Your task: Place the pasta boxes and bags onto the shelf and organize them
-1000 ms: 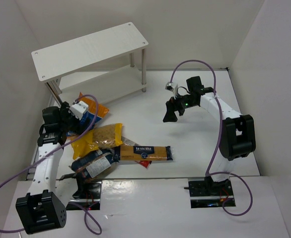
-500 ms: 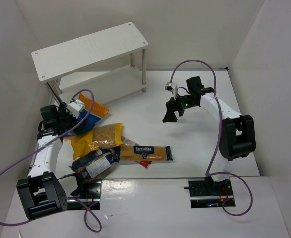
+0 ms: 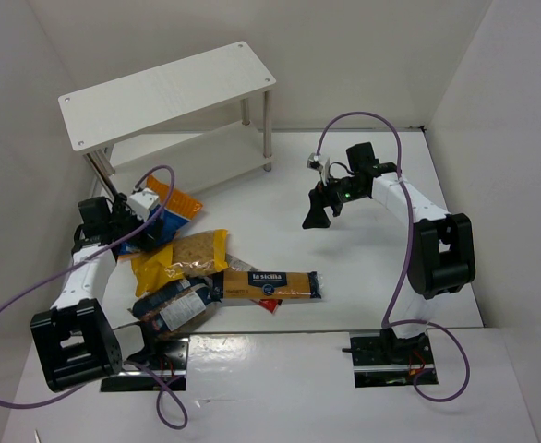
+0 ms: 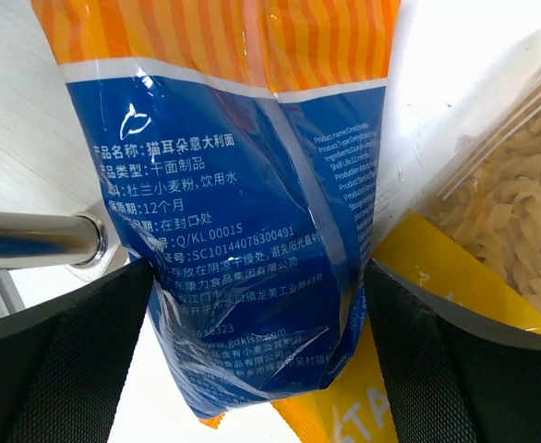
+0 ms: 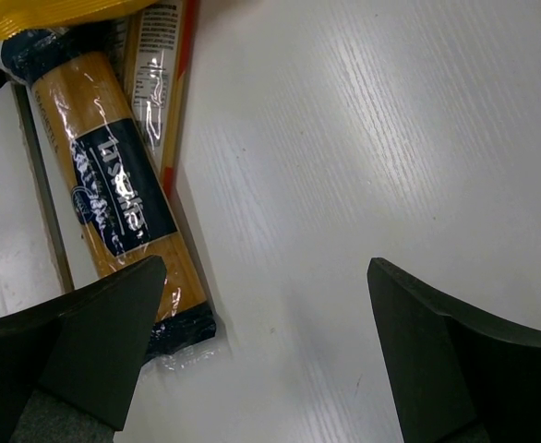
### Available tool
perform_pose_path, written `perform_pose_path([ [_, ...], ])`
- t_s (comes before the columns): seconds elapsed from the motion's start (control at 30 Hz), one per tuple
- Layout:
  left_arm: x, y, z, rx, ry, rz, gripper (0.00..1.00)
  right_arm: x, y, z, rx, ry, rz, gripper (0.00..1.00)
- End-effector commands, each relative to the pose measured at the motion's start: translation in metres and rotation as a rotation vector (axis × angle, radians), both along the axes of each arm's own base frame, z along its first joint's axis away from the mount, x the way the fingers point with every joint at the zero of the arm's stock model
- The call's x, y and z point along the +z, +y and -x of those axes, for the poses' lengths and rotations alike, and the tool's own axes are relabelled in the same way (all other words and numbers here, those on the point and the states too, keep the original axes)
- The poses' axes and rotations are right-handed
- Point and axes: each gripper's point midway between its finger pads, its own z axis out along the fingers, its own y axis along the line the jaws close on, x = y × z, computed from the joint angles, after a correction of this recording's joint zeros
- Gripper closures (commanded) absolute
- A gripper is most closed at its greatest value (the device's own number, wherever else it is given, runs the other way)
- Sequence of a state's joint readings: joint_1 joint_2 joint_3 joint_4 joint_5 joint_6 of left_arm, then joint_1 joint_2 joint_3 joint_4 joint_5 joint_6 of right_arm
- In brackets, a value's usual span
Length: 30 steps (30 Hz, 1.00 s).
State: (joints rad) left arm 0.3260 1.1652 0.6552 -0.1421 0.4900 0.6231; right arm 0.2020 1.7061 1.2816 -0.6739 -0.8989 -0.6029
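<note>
The blue bag with an orange end (image 3: 176,209) lies by the white shelf (image 3: 169,92), near its front left leg. My left gripper (image 3: 143,231) is open at this bag (image 4: 252,231), a finger on either side. The yellow bag (image 3: 183,258) lies just beside it, its tan pasta showing in the left wrist view (image 4: 510,212). The dark bag (image 3: 169,309) and the clear pack of spaghetti lie nearer the front. My right gripper (image 3: 317,217) hangs open and empty over bare table; the spaghetti (image 5: 123,203) lies to its left.
A silver shelf leg (image 4: 40,240) is close to the left finger. White walls enclose the table on three sides. The lower shelf board (image 3: 197,148) is bare where it shows.
My left arm has folded back, elbow lower and nearer its base, with the gripper staying at the blue bag. The right arm has not moved.
</note>
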Motion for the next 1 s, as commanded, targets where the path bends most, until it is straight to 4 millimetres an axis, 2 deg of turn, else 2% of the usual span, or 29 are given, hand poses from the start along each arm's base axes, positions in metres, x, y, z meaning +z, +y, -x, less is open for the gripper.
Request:
perform_pose_path([
  [0.0,0.001,-0.006,-0.004,-0.052,-0.031,0.010,0.00,0.004,0.000,0.005,0.022,-0.007,-0.022,0.02],
  [0.1,0.004,-0.004,-0.009,-0.052,-0.039,0.007,0.00,0.004,0.000,0.008,0.026,0.003,-0.028,0.02],
  [0.17,-0.004,-0.004,-0.007,-0.063,-0.007,0.005,0.00,0.004,0.000,0.008,0.026,0.004,-0.028,0.02],
  [0.2,-0.004,-0.005,-0.008,-0.070,0.001,0.015,0.06,0.004,0.000,0.008,0.026,0.004,-0.028,0.02],
  [0.23,-0.005,-0.007,-0.007,-0.093,0.002,0.003,0.17,0.004,0.000,0.008,0.026,0.004,-0.028,0.02],
  [0.27,-0.012,-0.011,-0.005,-0.111,0.036,0.010,0.35,0.004,0.000,0.008,0.026,0.004,-0.028,0.02],
  [0.3,-0.011,-0.016,-0.006,-0.133,0.046,0.006,0.92,0.004,0.000,0.008,0.026,0.004,-0.028,0.02],
  [0.33,-0.013,-0.017,-0.005,-0.148,0.061,0.010,1.00,0.004,0.000,0.008,0.026,0.004,-0.028,0.02],
  [0.37,-0.016,-0.025,0.000,-0.169,0.096,0.033,1.00,0.004,0.000,0.008,0.026,0.004,-0.028,0.02],
  [0.43,-0.013,-0.027,0.001,-0.189,0.099,0.033,1.00,0.005,0.001,0.008,0.030,0.005,-0.036,0.02],
  [0.53,0.015,-0.028,0.003,-0.176,0.025,0.017,1.00,0.008,0.001,0.008,0.035,-0.012,-0.037,0.02],
  [0.57,0.036,-0.031,0.007,-0.183,-0.039,-0.002,1.00,0.008,0.001,0.008,0.035,-0.012,-0.037,0.02],
  [0.6,0.044,-0.035,0.011,-0.183,-0.064,-0.001,1.00,0.008,0.001,0.008,0.035,-0.012,-0.037,0.02],
  [0.63,0.067,-0.037,0.015,-0.178,-0.138,-0.023,1.00,0.008,0.001,0.008,0.035,-0.012,-0.037,0.02],
  [0.67,0.075,-0.038,0.020,-0.173,-0.156,-0.024,1.00,0.008,0.001,0.008,0.035,-0.012,-0.037,0.02],
  [0.7,0.096,-0.038,0.019,-0.169,-0.197,-0.032,1.00,0.008,0.001,0.008,0.035,-0.012,-0.037,0.02],
  [0.77,0.104,-0.042,0.025,-0.172,-0.151,-0.001,1.00,0.010,0.002,0.009,0.039,-0.010,-0.045,0.02],
  [0.97,0.155,-0.063,0.035,-0.226,-0.215,0.073,1.00,0.013,0.002,0.011,0.039,-0.012,-0.045,0.02],
])
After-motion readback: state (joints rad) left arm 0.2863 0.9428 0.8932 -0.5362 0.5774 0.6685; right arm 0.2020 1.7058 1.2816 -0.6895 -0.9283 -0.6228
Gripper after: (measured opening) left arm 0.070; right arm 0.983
